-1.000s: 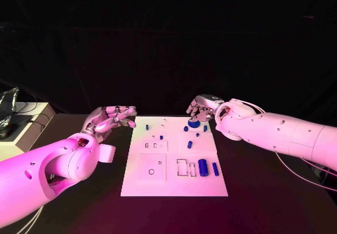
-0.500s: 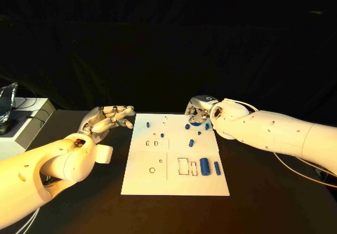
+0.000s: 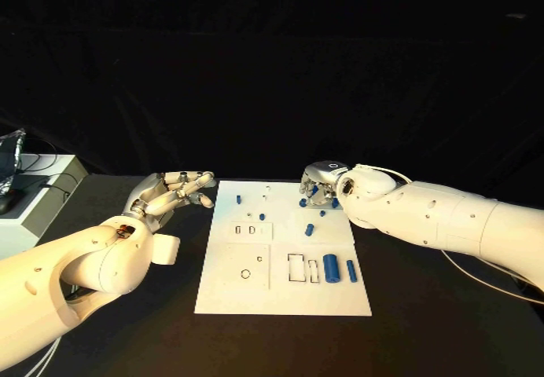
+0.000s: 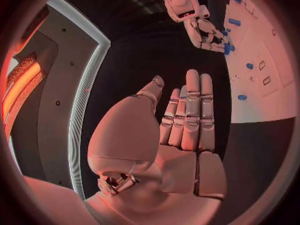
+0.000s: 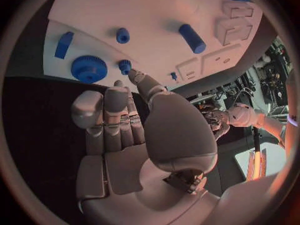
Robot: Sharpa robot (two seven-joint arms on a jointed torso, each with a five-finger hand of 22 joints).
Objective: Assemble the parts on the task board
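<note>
The white task board lies mid-table with blue parts on it. My right hand hovers over its far right corner with curled fingers and holds nothing. In the right wrist view a blue gear lies flat on the board just past the fingertips. The thumb points at a small blue peg. My left hand floats beside the board's far left corner, flat and empty. Nearer me lie a thick blue cylinder and a slim blue bar.
More blue pegs stand on the board's far half, and a small blue block lies beyond the gear. A pale box sits at the table's left edge. Bare black table flanks the board.
My right hand has sunk a little toward the board's far right corner and now covers most of the gear in the head view. The left hand has barely moved.
</note>
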